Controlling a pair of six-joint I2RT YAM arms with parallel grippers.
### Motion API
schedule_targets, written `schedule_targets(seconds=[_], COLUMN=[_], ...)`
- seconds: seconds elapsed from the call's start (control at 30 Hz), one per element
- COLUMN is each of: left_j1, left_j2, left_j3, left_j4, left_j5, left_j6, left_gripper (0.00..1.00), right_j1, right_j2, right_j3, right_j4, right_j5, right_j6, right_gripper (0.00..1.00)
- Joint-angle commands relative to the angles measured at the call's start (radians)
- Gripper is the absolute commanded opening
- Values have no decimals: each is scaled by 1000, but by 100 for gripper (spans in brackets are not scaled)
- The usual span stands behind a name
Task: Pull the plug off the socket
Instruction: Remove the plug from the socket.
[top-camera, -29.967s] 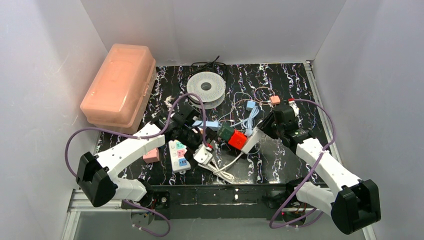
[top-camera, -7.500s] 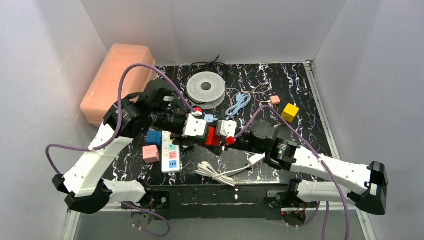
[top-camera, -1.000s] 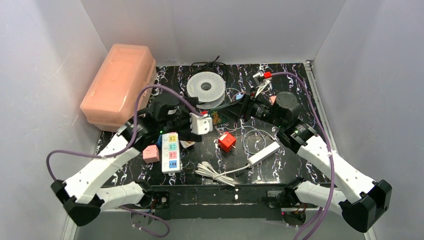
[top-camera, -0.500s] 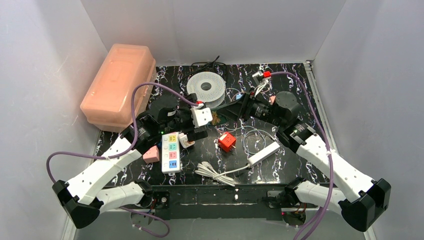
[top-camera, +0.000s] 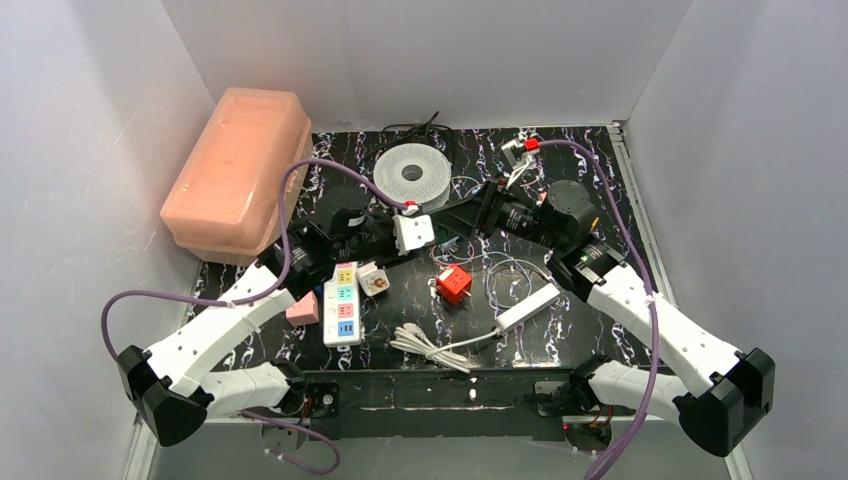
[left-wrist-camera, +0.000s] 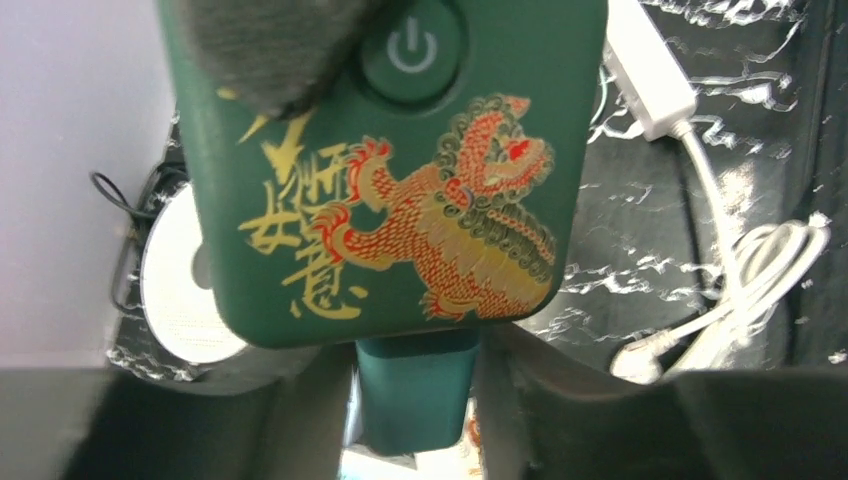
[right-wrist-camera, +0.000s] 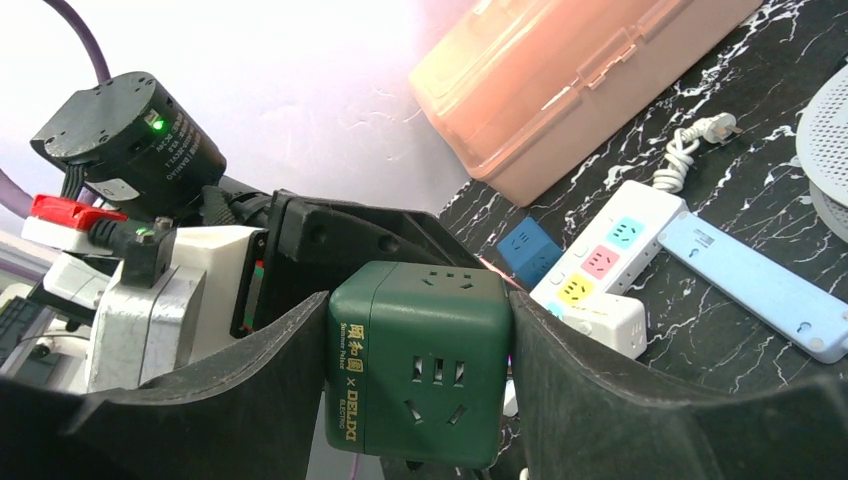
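The green socket (right-wrist-camera: 418, 385) is held above the table (top-camera: 335, 160), clamped between the right gripper (right-wrist-camera: 415, 345) fingers. The left gripper (left-wrist-camera: 415, 365) fingers are closed on a green plug (left-wrist-camera: 415, 400) at its edge. The joint itself is hidden. In the top view both wrists largely cover the socket.

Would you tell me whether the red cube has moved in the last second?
No. The red cube lies where it lay, in the same spot in front of the white spool.
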Motion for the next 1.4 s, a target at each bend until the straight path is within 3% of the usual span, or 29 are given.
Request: schedule_targets(seconds=[0.0, 0.1, 0.2, 0.27, 0.3, 0.37, 0.47, 0.63, 0.9, 1.1, 1.37], left_j1=[-2, -2, -2, -1, -1, -1, -1, 2, 8, 9, 17], left_j2=[-4, -11, -15, -22, -30, -48, -74, -97, -65, -39, -17], left_j3=[50, 41, 42, 40, 40, 32, 17, 85, 254, 300, 321], left_j4=[27, 64, 99, 127, 133, 127, 115, -35, -398, -487, -522], left_j5=[17, -21, -47, -55, -51, -36, -11, 65, 313, 361, 359], left_j6=[19, 37, 62, 82, 97, 128, 167, 111, -34, -42, -27], left_gripper=[27, 10, 1, 0, 0, 0, 0, 0, 0, 0, 0], right_j1=[3, 7, 7, 6, 7, 8, 6, 6, 6, 6, 11], right_j2=[-8, -2, 7, 7, 3, -16, -64, -148, -207, -269, -280], right_j3=[5, 4, 3, 9, 17, 33, 48, 29, 53, 29, -25], right_j4=[117, 107, 63, 1, -44, -128, -214, -275, -297, -259, -187], right_j5=[-23, -38, -56, -55, -46, -6, 60, 114, 41, -189, -386], right_j6=[29, 28, 27, 17, 9, -25, -76, -159, -360, -534, -508], right_gripper=[1, 1, 1, 38, 50, 65, 74, 80, 84, 86, 87])
